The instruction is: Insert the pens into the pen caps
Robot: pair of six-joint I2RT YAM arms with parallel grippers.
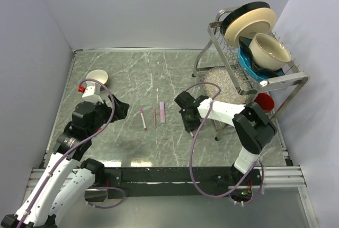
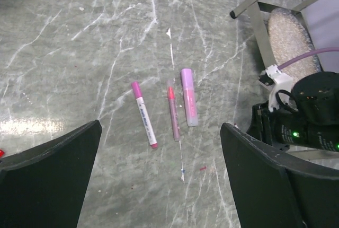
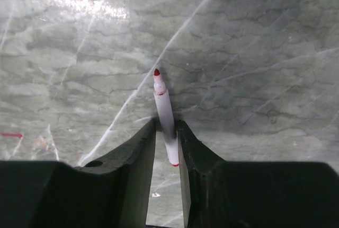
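Note:
Three pens lie side by side on the marble table point(image 1: 132, 74): a white pen with pink ends point(image 2: 144, 114), a thin pink pen point(image 2: 173, 112) and a thicker pale pink pen with a purple end point(image 2: 188, 96). They also show in the top view point(image 1: 153, 115). My left gripper point(image 2: 161, 185) is open and empty, just short of them. My right gripper point(image 3: 167, 132) is closing on a white pen with a red tip point(image 3: 164, 108), tip pointing away, above the table. In the top view the right gripper point(image 1: 187, 119) hides most of that pen. I see no loose pen cap.
A wire dish rack point(image 1: 288, 82) with plates and bowls stands at the back right, with a pale mesh pad point(image 1: 222, 82) under it and a red cup point(image 1: 264, 101) beside it. A white cup point(image 1: 97, 77) sits at the left. The right arm point(image 2: 304, 114) is close to the right of the pens.

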